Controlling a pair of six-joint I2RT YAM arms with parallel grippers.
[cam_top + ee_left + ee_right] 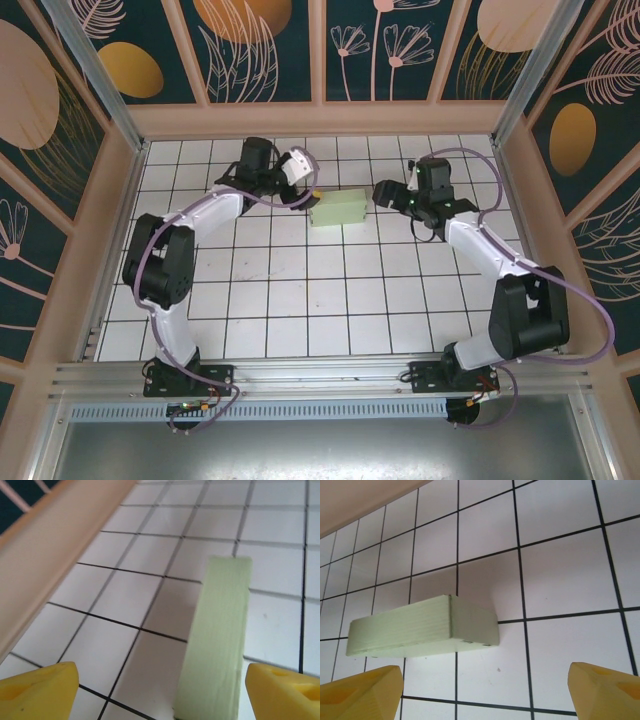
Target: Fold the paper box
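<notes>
Mint-green card, the paper box [340,210] sits folded between the left gripper [160,692] and right gripper [482,692], both spread wide; a stray finger could knock it unfolded.

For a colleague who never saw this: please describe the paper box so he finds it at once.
On the white gridded table, near the far wall, between the left gripper and right gripper, lies the paper box. It is a closed block, the only pale green thing.
</notes>
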